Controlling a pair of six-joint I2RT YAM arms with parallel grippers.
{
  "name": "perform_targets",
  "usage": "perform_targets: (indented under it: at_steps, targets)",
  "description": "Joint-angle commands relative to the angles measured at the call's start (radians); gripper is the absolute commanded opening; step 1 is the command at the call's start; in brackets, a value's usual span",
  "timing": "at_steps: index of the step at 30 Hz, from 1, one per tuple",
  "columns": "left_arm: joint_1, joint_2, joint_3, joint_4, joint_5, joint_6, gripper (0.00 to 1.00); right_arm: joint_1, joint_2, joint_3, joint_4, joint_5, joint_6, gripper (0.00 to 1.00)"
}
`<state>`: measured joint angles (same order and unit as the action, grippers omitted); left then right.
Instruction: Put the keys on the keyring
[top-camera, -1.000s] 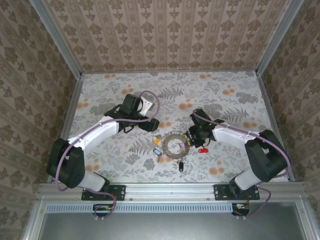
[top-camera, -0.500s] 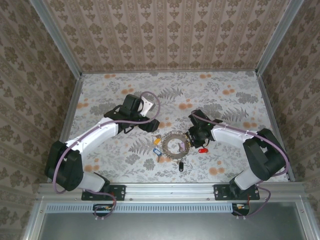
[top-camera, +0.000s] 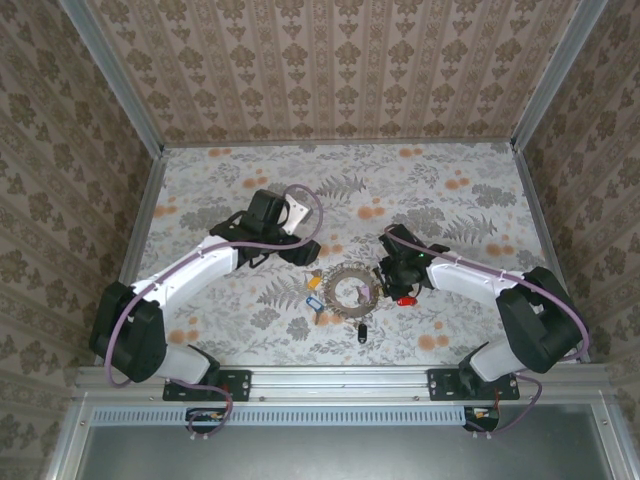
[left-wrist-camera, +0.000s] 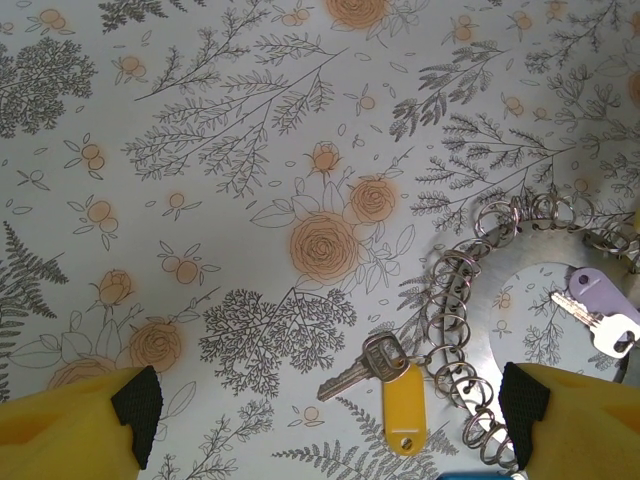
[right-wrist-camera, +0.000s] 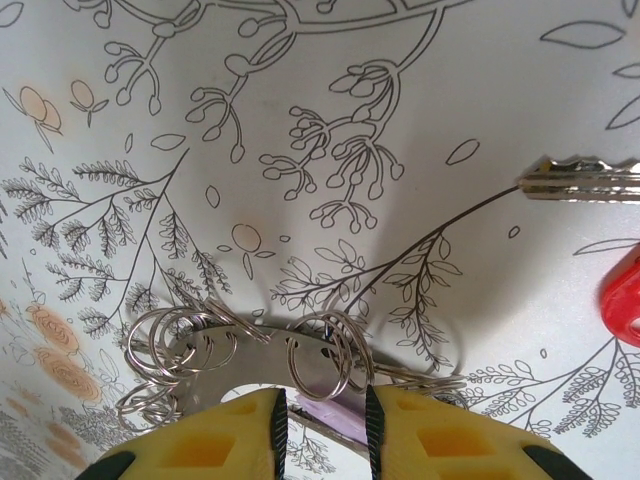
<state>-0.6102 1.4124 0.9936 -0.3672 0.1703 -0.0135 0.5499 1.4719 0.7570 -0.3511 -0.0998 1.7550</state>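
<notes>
While left tool (left-wrist-camera: 330, 420) hangs wide open over floral desk (left-wrist-camera: 200, 150), holding nothing, keyring (left-wrist-camera: 470, 335) lies flat near desk's middle, between both tools. Yellow-tagged key (left-wrist-camera: 400, 400) just beside keyring; purple-tagged key (left-wrist-camera: 600, 312) within its outline. Right tool (right-wrist-camera: 322, 430) nearly closed, fingers straddling keyring's edge; cannot tell whether pinching. Red key (right-wrist-camera: 625, 295) loose beside right tool. Black key (top-camera: 362, 333) apart, nearer arm bases.
</notes>
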Motion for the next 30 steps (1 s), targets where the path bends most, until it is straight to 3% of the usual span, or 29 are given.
perform_targets:
  at_steps: [1,19,30]
  targets:
    - [-0.006,-0.024,0.013,-0.018,-0.012,0.024,0.91,0.013,-0.003,-0.015,-0.068,0.016,0.312,0.3]
    - [-0.02,-0.03,0.013,-0.024,-0.034,0.036,0.91,0.022,0.068,-0.007,-0.008,0.027,0.347,0.28]
    - [-0.037,-0.031,0.012,-0.026,-0.044,0.041,0.91,0.019,0.117,0.026,-0.012,0.059,0.345,0.21]
